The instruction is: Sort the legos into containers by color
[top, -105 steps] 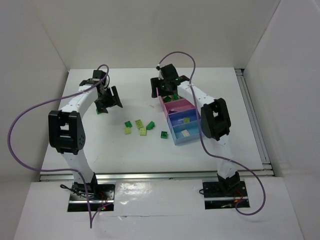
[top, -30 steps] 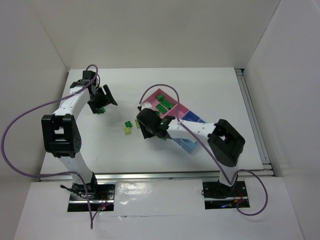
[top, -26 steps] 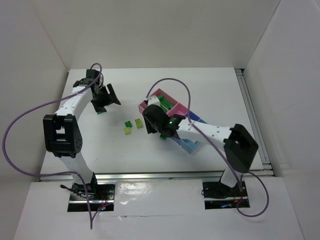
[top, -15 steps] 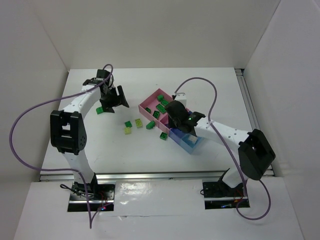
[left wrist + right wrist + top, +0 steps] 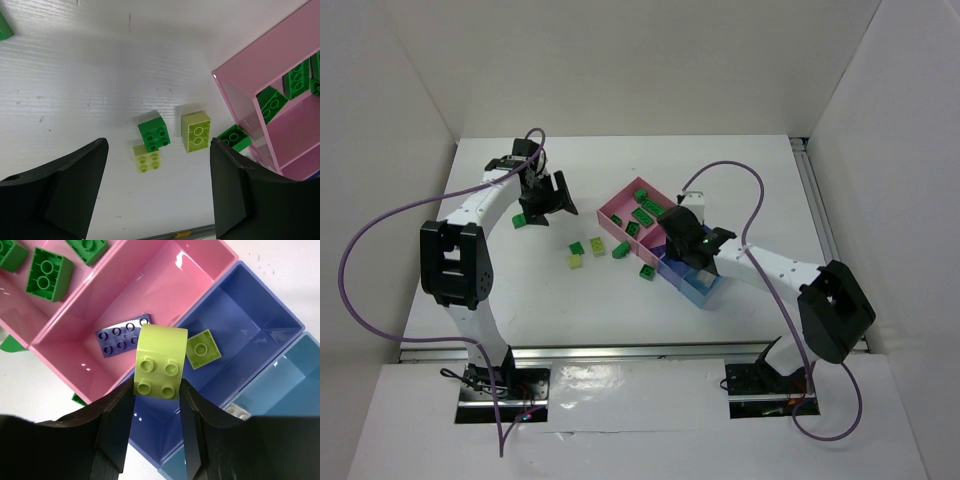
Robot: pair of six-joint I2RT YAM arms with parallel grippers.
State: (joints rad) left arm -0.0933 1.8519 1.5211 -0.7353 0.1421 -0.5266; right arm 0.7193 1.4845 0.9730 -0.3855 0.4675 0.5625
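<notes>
Pale yellow-green, one brick [image 5: 159, 360] sits pinched between the closed fingers of the right gripper [image 5: 157, 385]. It hangs above the containers [image 5: 625, 203], over the wall between the second pink bin [image 5: 165, 280] and the periwinkle bin [image 5: 240, 310], having edged toward the row's blue end in the last half second. A matching square brick [image 5: 202, 349] lies in the periwinkle bin, and a purple plate [image 5: 120, 335] in the pink one. Left of the containers, the left gripper [image 5: 158, 150] stays spread wide over three loose bricks [image 5: 154, 134].
</notes>
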